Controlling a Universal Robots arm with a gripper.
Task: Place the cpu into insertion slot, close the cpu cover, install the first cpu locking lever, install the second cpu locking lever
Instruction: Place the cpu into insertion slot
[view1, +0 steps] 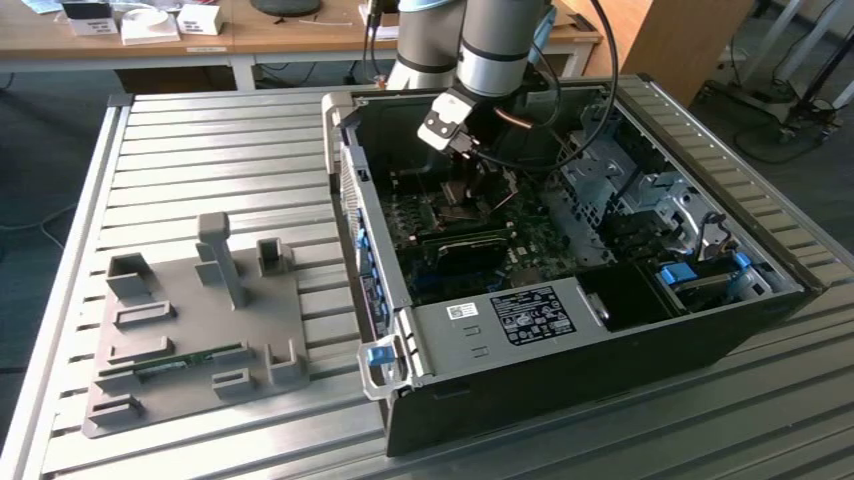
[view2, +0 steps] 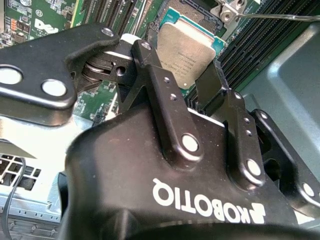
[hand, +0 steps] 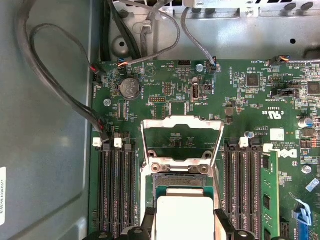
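Jaws clamp cpu (view2: 186, 50) edgewise above insertion slot (hand: 180, 181); cpu cover (hand: 182, 120) stands open.

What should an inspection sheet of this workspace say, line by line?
Surface: slatted metal table, carrying the open computer case.
Job's things: cpu at the insertion slot, cannot tell whether seated; cpu cover open.
Clutter: grey fixture plate beside the case.
Grippers: gripper, jaws closed on the cpu's edges.
Cables: grey bundle running to the circuit board.
Surroundings: wooden desk behind the table.
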